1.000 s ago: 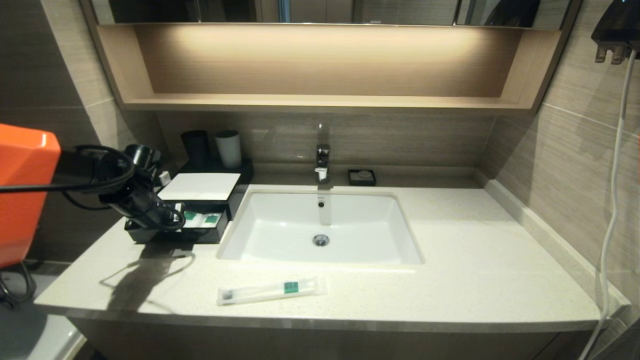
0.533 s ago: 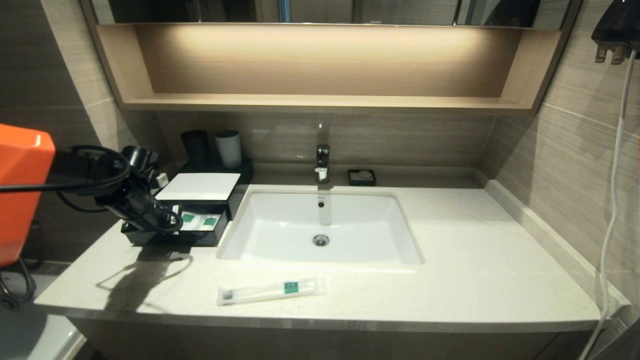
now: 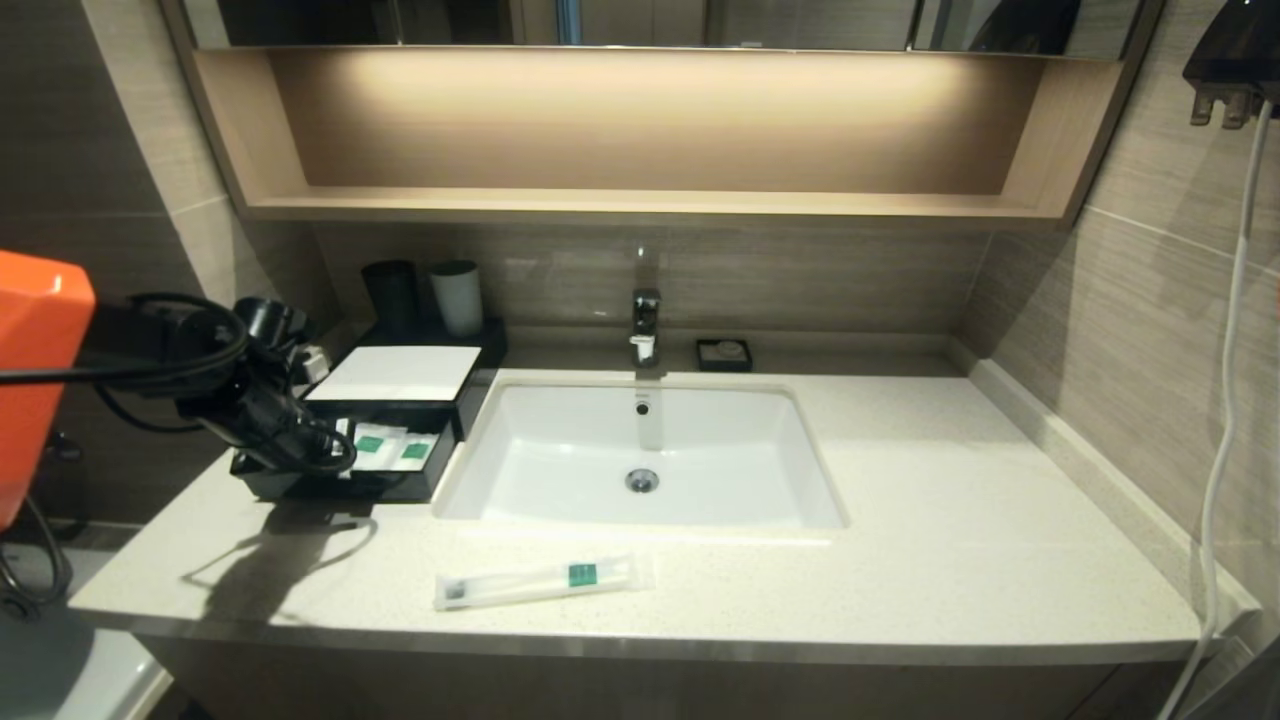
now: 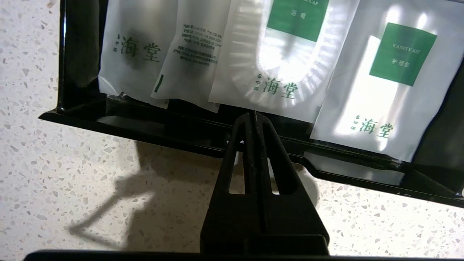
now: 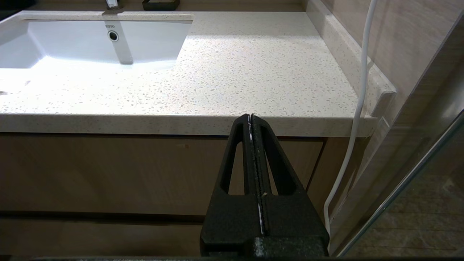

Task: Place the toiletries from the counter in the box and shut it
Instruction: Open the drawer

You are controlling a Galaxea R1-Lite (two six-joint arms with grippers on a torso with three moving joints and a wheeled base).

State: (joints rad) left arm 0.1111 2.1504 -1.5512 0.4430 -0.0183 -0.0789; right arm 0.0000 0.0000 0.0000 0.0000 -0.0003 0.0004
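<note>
While the left jaws sit pressed together at the drawer's front lip, the layout reads like this:

Left jaws: the left gripper (image 4: 253,115) is closed with nothing between the fingers, its tips at the glossy front edge of the box's (image 3: 400,373) pulled-out drawer (image 4: 203,136), on the worktop's (image 3: 900,560) left side.
Drawer contents: several white sachets with green labels (image 4: 377,83) lie flat inside.
Right jaws: the right gripper (image 5: 251,117) is closed and empty, parked above and in front of the worktop's front edge on the right.
Where the packet lies from the left jaws: the toothbrush packet (image 3: 540,582) is well apart from them, toward the robot and to the right, in front of the basin (image 3: 640,450).
Long axis: it runs nearly along the worktop's front edge, the label end slightly farther back.
Nearer arm: by my judgement the left, already above the worktop.
Packet's look: long, slim, clear plastic, white brush inside, dark bristles at its left end, green square label toward the right; it lies flat and probably slippery.
</note>
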